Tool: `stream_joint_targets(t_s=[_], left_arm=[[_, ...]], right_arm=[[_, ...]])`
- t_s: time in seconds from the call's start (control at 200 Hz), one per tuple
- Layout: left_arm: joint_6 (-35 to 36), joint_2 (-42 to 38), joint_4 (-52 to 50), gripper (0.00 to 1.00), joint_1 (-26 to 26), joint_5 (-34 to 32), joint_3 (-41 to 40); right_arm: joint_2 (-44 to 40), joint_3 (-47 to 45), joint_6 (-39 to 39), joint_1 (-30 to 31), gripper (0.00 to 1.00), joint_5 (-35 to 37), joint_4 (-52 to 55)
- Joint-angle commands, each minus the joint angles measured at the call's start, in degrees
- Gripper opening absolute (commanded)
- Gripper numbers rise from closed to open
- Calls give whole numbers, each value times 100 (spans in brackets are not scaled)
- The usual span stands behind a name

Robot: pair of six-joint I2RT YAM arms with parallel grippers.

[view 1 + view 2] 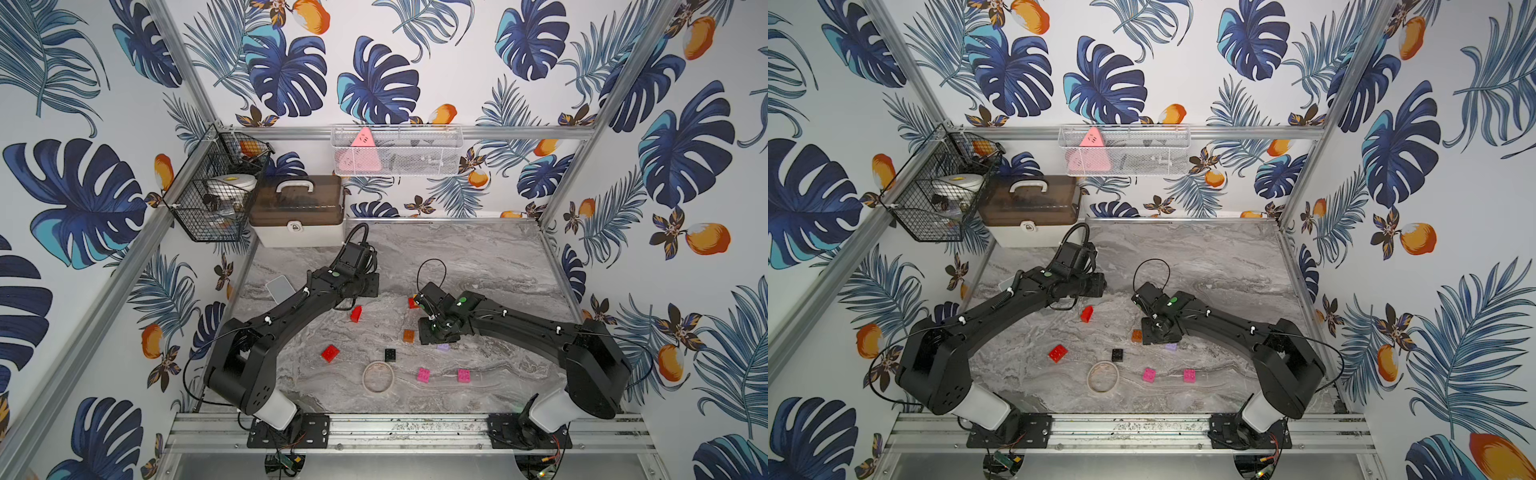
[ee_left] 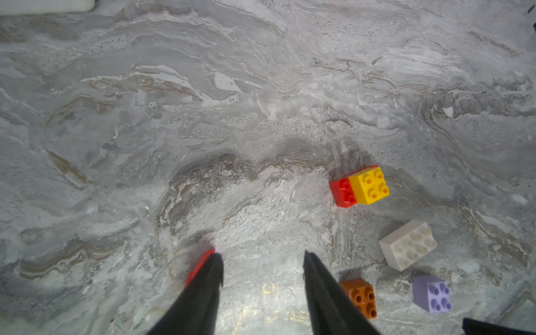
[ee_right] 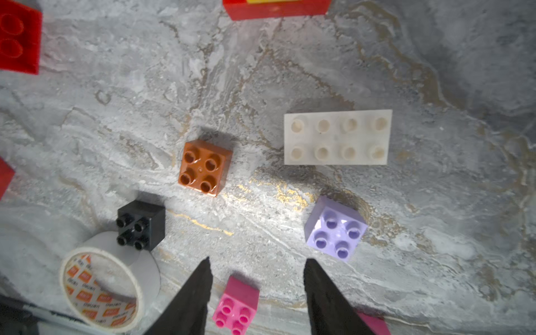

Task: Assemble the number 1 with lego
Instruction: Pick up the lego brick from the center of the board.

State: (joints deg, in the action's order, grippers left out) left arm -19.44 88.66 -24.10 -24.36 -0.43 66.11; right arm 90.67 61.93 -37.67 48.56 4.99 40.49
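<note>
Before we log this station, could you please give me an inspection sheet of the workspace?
Surface: marble-look tabletop, nothing spilled.
Job's things: yellow brick stacked on red brick; white brick, orange brick, lilac brick, black brick, pink brick among those loose.
Clutter: tape roll, grey box.
Grippers: left gripper and right gripper open, empty.
Cables: cable loop over right wrist.
Surroundings: leaf-print walls, wire basket, storage case.

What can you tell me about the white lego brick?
The white brick is a long two-by-four block of matte, off-white plastic with eight hollow studs. It lies flat, studs up, on the marble tabletop, touching nothing; the orange brick and lilac brick sit close by.
</note>
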Motion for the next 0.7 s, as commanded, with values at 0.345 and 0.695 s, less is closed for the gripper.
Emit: stream_joint_targets(t_s=[0.345,0.695], left_arm=[[165,-203,-334,52,-585,-1017,48],[24,45,-409,52,-557,-667,152]], right_arm=[[890,216,-1106,408,54,398,-286],[1409,855,-1140,416,58,556,-638]])
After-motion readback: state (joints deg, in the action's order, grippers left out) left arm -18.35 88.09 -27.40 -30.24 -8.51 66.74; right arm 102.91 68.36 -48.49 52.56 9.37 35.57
